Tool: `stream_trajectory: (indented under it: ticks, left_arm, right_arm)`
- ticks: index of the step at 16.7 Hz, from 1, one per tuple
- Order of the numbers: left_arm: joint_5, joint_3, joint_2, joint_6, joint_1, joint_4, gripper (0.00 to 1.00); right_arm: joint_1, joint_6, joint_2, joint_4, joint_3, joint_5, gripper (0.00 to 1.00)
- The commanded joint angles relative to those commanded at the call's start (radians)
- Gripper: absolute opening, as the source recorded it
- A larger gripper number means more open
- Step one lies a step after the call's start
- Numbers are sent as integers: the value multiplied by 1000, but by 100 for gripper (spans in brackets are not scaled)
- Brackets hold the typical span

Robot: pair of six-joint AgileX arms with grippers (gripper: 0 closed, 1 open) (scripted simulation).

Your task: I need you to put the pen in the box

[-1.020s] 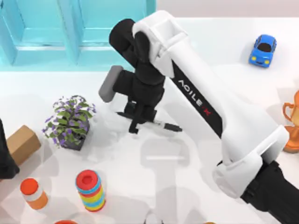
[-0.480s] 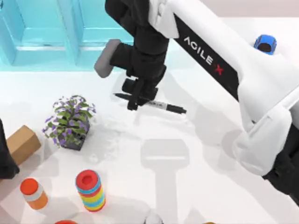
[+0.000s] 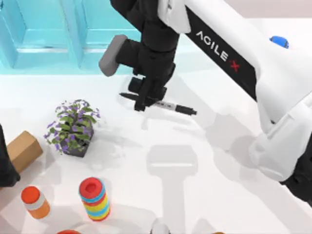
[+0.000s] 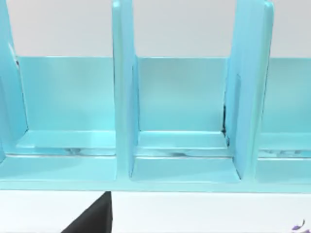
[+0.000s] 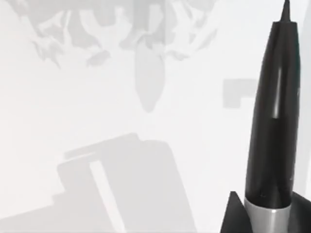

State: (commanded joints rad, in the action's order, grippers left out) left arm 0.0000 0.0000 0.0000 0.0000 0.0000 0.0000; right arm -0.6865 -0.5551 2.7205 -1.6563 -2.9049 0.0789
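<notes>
Above the middle of the table point(image 3: 204, 195), toward twelve o'clock in the top view, my right gripper point(image 3: 145, 95) hangs with its fingers pinching the pen point(image 3: 168, 106) near one end. The pen lies level in the grip, clear of the table, its long free end pointing toward three o'clock. In the right wrist view its black end point(image 5: 274, 121) juts out over the white surface. The turquoise box point(image 3: 73, 34) with its divided compartments sits at about eleven o'clock from the pen, just beyond it. My left arm point(image 3: 6, 165) is parked at the nine o'clock edge, and I cannot tell its claw's state. A potted plant point(image 3: 74, 126) stands at eight o'clock from the pen, with a ring stack point(image 3: 95, 199) and a brown block point(image 3: 22, 150) nearer the edge.
</notes>
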Motion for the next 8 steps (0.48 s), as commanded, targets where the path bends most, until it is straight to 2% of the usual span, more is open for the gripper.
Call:
stream_trajectory:
  ticks: [4, 8]
  left_arm:
    - [0, 0, 0, 0, 0, 0, 100]
    - [0, 0, 0, 0, 0, 0, 100]
  right_arm:
    - [92, 106, -48, -43, 67, -36, 0]
    - [305, 370, -167, -91, 200, -96, 0]
